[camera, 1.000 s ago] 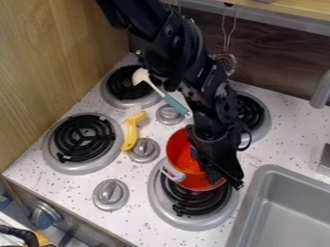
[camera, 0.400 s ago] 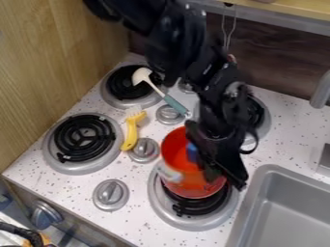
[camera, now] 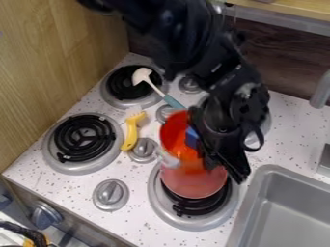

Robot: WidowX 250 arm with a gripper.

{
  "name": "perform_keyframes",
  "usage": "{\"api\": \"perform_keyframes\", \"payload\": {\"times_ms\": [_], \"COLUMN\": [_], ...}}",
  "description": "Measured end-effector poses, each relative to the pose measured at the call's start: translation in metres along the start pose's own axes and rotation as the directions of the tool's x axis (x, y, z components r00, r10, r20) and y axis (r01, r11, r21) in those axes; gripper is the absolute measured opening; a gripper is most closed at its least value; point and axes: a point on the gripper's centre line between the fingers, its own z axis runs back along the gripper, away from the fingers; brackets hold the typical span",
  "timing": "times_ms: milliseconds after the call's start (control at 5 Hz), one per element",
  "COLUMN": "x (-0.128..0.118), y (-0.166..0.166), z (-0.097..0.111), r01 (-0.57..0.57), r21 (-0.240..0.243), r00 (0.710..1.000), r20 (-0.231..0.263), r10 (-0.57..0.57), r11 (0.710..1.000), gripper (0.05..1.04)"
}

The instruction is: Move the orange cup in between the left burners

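Camera view: orange cup on the move, nowhere near the left side though

So the orange cup (camera: 193, 182) (more of a red-orange pot, pale handle (camera: 169, 159), blue thing (camera: 192, 138) inside) has shifted up the view a bit compared with the earlier frames. Its open side leans toward the back of the stove, and it's blurred, so it's moving. The black gripper (camera: 226, 170) has gone the same way, at the cup's right side in the view. I'd call it clamped on the cup's wall, since the two travel together, but the actual pinch is hard to make out.

Looks like the lift is just starting. The cup is over the front right burner (camera: 157, 198), and I can't tell how much air is under it. Carrying it across is all still to do.

Target is the strip between the front left burner (camera: 84, 140) and the back left burner (camera: 116, 100). The yellow brush (camera: 131, 132) lies just beside that, so I'd go high over it and level the cup before setting down, or that blue thing might tumble out.
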Motion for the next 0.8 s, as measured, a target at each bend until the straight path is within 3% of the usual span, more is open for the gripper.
{"api": "perform_keyframes", "payload": {"times_ms": [400,600,800], "x": [-0.001,-0.002,-0.011], "y": [0.026,0.044,0.056], "z": [0.015,0.020,0.016], "r01": [-0.153,-0.227,-0.284], "r21": [0.030,0.057,0.077], "r00": [0.987,0.974,0.958], "r20": [-0.046,-0.003,-0.023], "r10": [0.155,0.228,0.286], "r11": [0.988,0.972,0.956], "gripper": [0.068,0.068,0.068]}}
